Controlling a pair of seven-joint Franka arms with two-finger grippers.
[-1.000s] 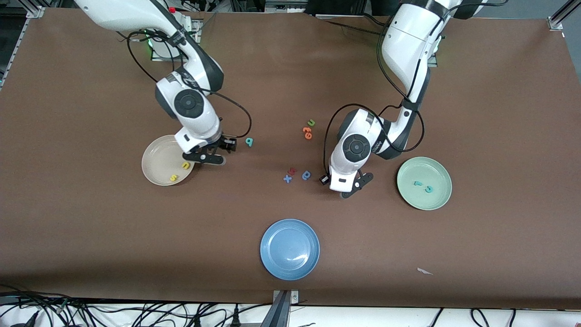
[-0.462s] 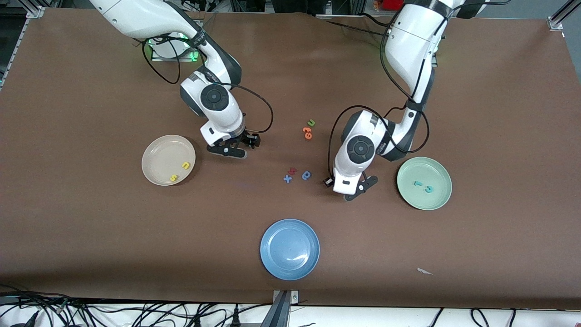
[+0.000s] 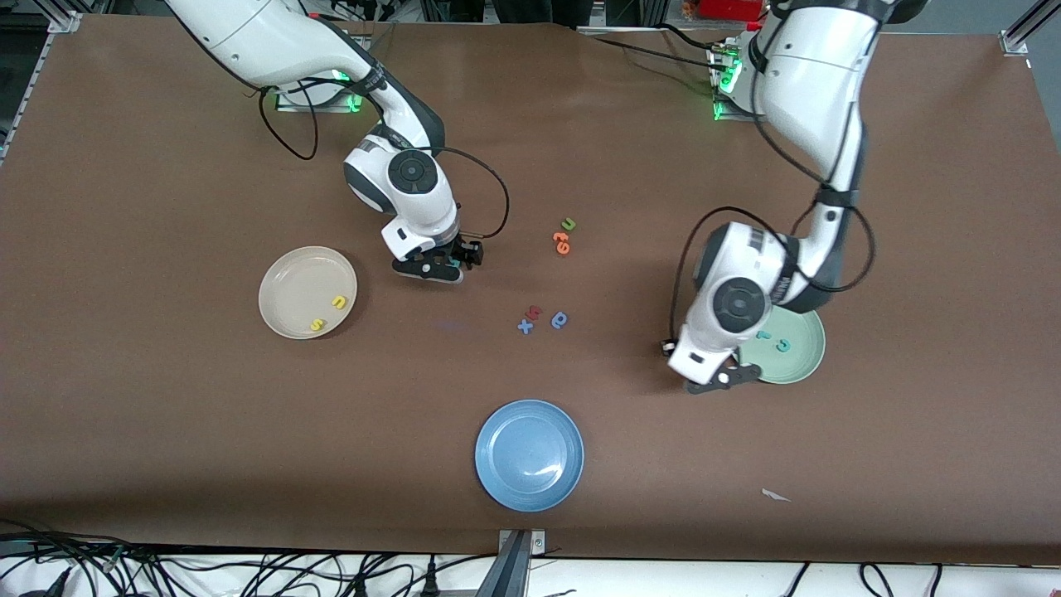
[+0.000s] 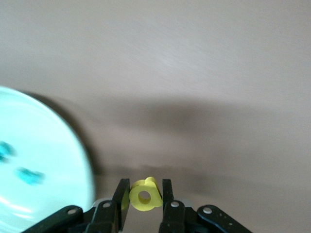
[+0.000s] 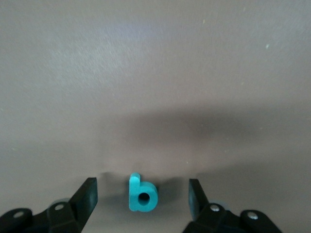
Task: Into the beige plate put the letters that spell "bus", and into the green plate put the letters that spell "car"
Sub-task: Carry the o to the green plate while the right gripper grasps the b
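Swung from mid-surface toward the green plate (image 3: 794,365), my left gripper (image 4: 145,204) clamps the yellow "a" (image 4: 144,195) just off its rim, my right gripper (image 5: 143,199) spread wide around the teal "b" (image 5: 141,194) on the surface (image 3: 166,166), yellow "u" (image 3: 338,303) and "s" (image 3: 316,325) in the beige plate (image 3: 286,286).

From my station I see a wide brown surface (image 3: 166,431) filling nearly the whole view, matte and evenly lit, with soft shadows pooling here and there. Along its edge nearest the front camera runs a pale strip where black cables (image 3: 249,572) lie tangled, and a metal bracket (image 3: 520,547) is fixed to that same edge. Aluminium frame posts (image 3: 1024,29) stand at the surface's corners.
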